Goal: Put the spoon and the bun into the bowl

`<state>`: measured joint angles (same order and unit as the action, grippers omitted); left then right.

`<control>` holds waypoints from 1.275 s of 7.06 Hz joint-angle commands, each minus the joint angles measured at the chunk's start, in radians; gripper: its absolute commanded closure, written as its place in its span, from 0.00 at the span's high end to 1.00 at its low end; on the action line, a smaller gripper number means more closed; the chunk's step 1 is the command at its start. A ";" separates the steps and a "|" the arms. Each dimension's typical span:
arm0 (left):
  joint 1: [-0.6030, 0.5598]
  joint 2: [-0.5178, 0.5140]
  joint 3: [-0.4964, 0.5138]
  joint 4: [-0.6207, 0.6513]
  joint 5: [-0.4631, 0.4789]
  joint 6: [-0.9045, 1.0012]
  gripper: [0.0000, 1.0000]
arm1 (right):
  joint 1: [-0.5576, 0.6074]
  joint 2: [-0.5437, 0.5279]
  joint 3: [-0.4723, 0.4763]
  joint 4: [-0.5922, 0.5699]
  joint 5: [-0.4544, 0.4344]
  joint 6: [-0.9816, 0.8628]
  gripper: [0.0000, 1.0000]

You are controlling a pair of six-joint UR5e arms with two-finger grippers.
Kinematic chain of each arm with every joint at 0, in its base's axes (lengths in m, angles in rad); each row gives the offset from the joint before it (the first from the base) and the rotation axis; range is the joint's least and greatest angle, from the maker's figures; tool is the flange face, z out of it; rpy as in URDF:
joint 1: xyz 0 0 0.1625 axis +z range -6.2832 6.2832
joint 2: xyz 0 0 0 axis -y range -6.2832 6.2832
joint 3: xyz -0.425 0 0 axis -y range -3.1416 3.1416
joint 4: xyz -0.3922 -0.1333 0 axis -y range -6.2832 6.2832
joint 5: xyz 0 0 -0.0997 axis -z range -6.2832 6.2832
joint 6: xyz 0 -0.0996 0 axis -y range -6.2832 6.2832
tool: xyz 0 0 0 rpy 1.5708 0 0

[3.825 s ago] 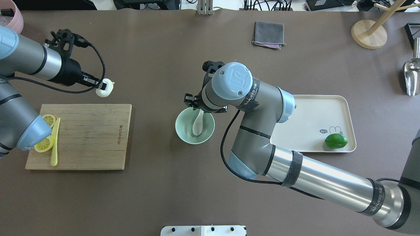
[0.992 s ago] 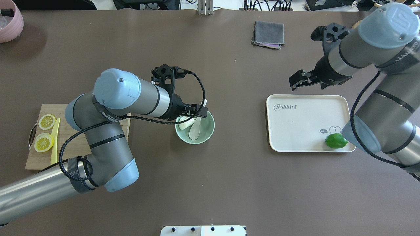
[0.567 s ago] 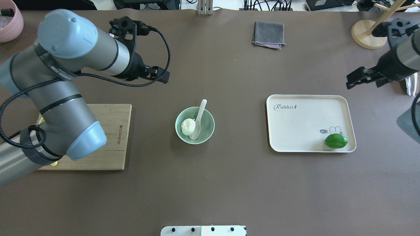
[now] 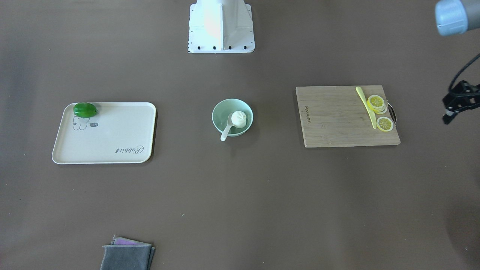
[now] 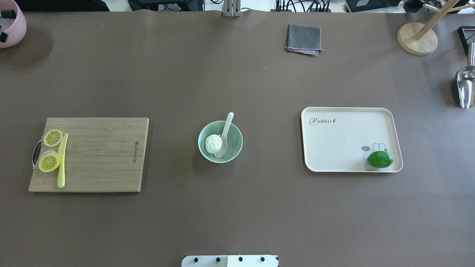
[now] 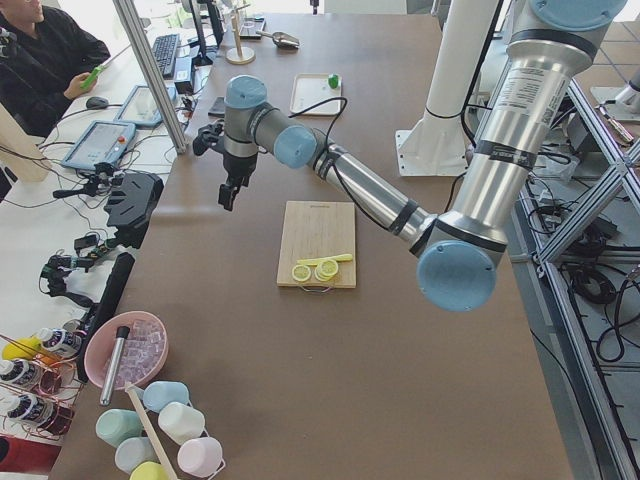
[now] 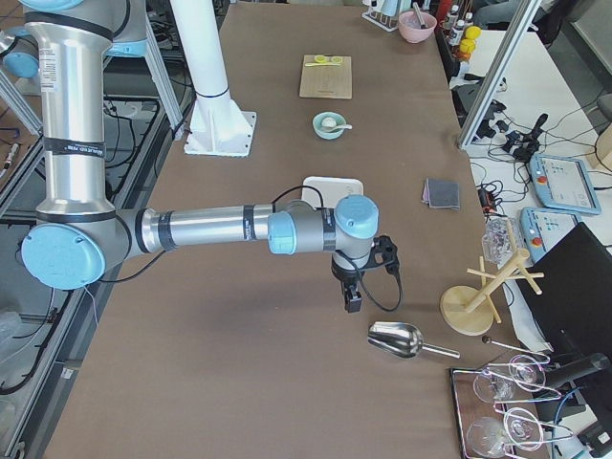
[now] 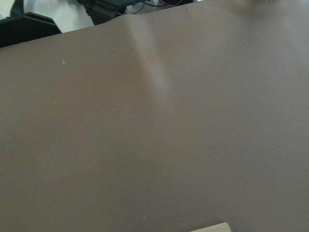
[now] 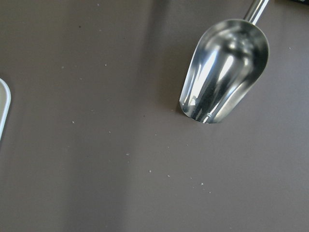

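Observation:
The pale mint-green bowl (image 5: 237,142) stands at the table's middle; it also shows in the front-facing view (image 4: 219,114). The white pleated bun (image 5: 213,143) (image 4: 239,119) lies in it on the robot's left side. The white spoon (image 5: 225,133) (image 4: 227,129) rests in the bowl beside the bun, its handle over the far rim. My left gripper (image 4: 450,112) (image 6: 232,190) hangs far off beyond the cutting board; I cannot tell if it is open. My right gripper (image 7: 352,296) hovers near the metal scoop, far from the bowl; its state cannot be told.
A wooden cutting board (image 5: 96,155) carries lemon slices (image 5: 50,162) and a yellow knife (image 5: 61,161). A cream tray (image 5: 345,137) holds a green lime (image 5: 380,159). A grey cloth (image 5: 303,39), a metal scoop (image 9: 224,67), a wooden stand (image 5: 417,39) and a pink bowl (image 5: 11,22) lie around the table's edges.
The left gripper brought the bun to the bowl and let it go beside the spoon. Both arms have since drawn back out of the overhead view.

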<state>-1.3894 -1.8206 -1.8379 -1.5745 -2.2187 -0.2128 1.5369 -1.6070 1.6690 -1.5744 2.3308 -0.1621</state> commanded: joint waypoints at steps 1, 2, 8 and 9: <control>-0.112 0.053 0.117 -0.035 0.005 0.081 0.98 | 0.095 -0.002 -0.049 -0.010 0.035 0.022 1.00; -0.112 0.081 0.144 -0.035 -0.001 0.079 0.98 | 0.095 0.001 -0.038 -0.013 0.030 0.086 1.00; -0.115 0.228 0.086 -0.056 -0.029 -0.063 0.98 | 0.023 0.009 0.005 -0.004 0.039 0.249 1.00; -0.115 0.248 0.098 -0.056 -0.029 -0.062 0.98 | 0.020 0.009 0.005 -0.004 0.041 0.260 1.00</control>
<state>-1.5048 -1.5955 -1.7475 -1.6292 -2.2468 -0.2689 1.5662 -1.5994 1.6725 -1.5797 2.3690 0.0861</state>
